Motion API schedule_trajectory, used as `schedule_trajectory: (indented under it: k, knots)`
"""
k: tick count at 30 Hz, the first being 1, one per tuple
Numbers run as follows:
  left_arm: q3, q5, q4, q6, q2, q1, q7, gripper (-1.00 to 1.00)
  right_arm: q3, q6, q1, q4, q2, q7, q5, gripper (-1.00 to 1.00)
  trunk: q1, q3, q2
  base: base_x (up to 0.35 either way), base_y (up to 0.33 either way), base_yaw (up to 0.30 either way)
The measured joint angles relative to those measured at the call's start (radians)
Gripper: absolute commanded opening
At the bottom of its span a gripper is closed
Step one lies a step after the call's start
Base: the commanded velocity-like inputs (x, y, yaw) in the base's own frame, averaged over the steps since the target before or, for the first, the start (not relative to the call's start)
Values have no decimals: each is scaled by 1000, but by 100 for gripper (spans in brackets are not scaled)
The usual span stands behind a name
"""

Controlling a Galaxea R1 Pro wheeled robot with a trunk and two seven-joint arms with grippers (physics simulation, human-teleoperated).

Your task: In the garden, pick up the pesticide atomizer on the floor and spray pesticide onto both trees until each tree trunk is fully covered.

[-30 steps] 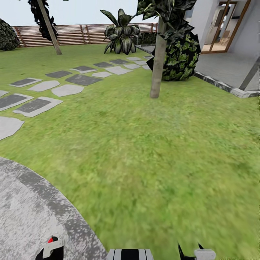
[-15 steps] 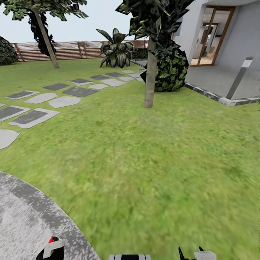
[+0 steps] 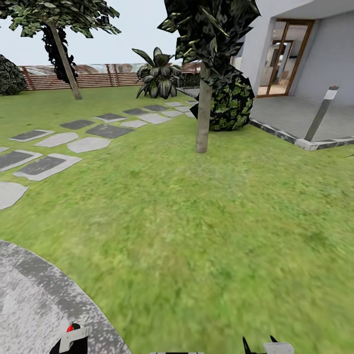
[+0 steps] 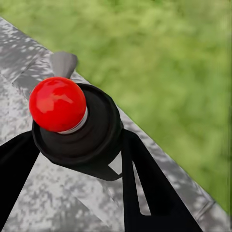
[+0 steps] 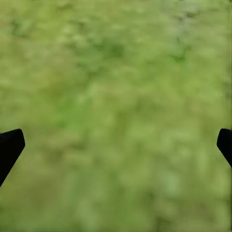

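The view has tilted up but is no closer to the near grey-trunked tree (image 3: 202,118). The left gripper (image 4: 77,159) clamps the black, red-capped pesticide atomizer (image 4: 75,125); the right gripper (image 5: 116,145) hangs spread, empty, so spraying looks next

Home garden, lawn (image 3: 206,221), trees (image 3: 203,113), fence (image 3: 103,76)

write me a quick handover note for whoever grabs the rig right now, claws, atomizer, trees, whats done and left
Left claw: shut on the atomizer, red cap up, over the paving edge.
Right claw: open, empty, above grass.
Near tree trunk stands ahead across the lawn; far tree trunk is back left by the fence.
Done: atomizer picked up.
Left: drive to each trunk and spray; no spray is visible on either yet.
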Motion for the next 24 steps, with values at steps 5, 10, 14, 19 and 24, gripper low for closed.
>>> schedule_trajectory:
  k: [5,10,14,19,24]
  knots:
    - [0,0,3,0,0,0,0,-100,1,0,-1,0,3,0,1,100,-19,16,35,0,0,160]
    - [0,0,4,0,-1,0,0,-100,2,0,-1,0,4,0,1,100,-38,32,70,0,0,258]
    - [-1,-1,6,0,-2,0,1,-100,2,0,0,0,4,0,1,100,-54,46,98,0,0,270]
    - [-3,-2,6,1,-2,0,1,-100,2,0,0,0,4,0,1,100,-73,64,133,0,0,267]
    - [-2,-2,6,2,-3,0,2,-100,3,0,0,0,4,0,1,100,-92,84,168,0,0,233]
